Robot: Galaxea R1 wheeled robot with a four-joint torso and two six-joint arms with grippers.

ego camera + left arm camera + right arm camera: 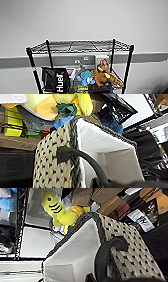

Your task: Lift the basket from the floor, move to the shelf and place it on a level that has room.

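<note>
1. You have one basket (55, 166), checkered cream and dark with a white lining and dark rim, close up in both wrist views and right beside the loaded tiers of the rack.
2. You cannot tell from either wrist view whether either claw is wide, narrow or holding; a dark loop handle (110, 250) curves over the rim.
3. You face one black wire rack (80, 47); its top tier (82, 46) is bare.
4. On the tier below you can count one black bag (55, 80), one blue soft toy (85, 77) and one orange soft toy (100, 75).
5. One yellow soft toy (58, 211) sits just behind the basket.
6. A pale wall (82, 17) with a grey band stands behind.
</note>
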